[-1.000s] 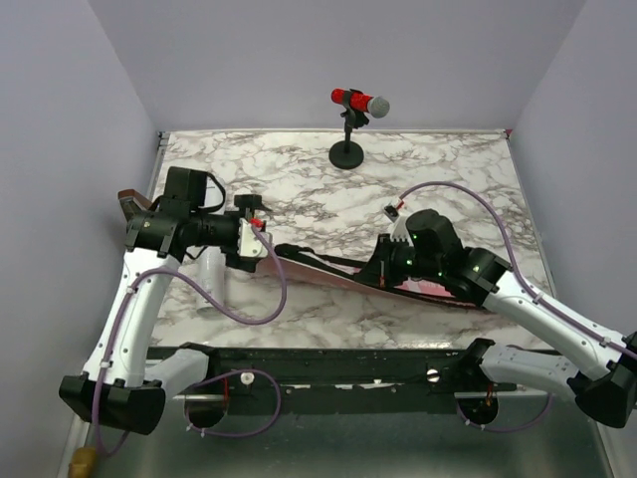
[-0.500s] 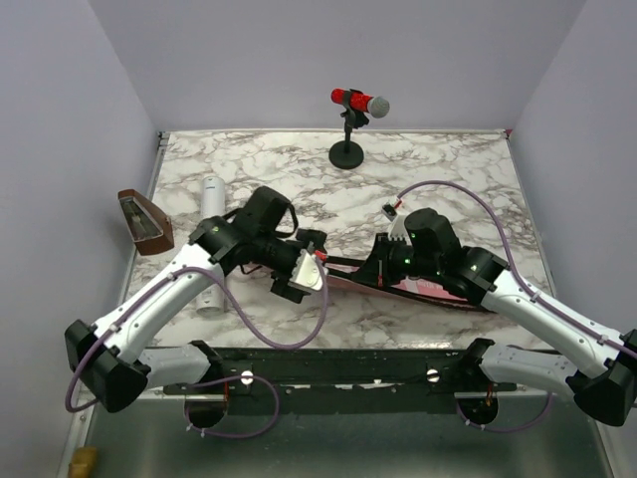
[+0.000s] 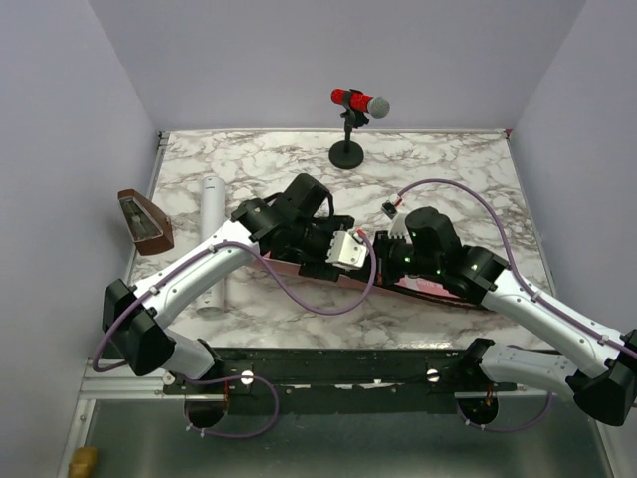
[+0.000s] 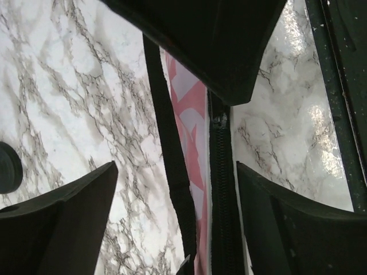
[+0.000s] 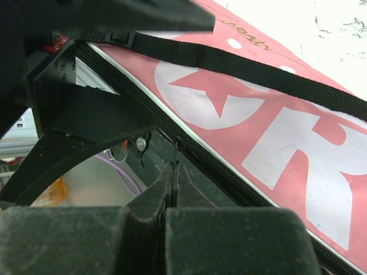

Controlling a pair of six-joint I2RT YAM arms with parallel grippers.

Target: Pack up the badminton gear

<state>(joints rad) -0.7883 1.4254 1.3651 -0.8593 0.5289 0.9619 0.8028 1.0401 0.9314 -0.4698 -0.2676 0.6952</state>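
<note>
The flat pink fabric bag (image 5: 246,114), white-lettered with a black toothed zipper (image 4: 221,189) and woven black strap (image 4: 172,172), lies mid-table on the glossy veined marble table (image 4: 74,103), my left gripper (image 4: 178,229) spread wide over its zipper, my right gripper (image 5: 174,177) pressed together at the zipper's edge.

A robotics lab test cell: a marble-patterned bench (image 3: 448,164) boxed in by plain lavender walls (image 3: 328,50), white robot arms (image 3: 189,279) bolted to a black rail (image 3: 338,363) along the frame's bottom, purple cables (image 3: 443,181) looping
</note>
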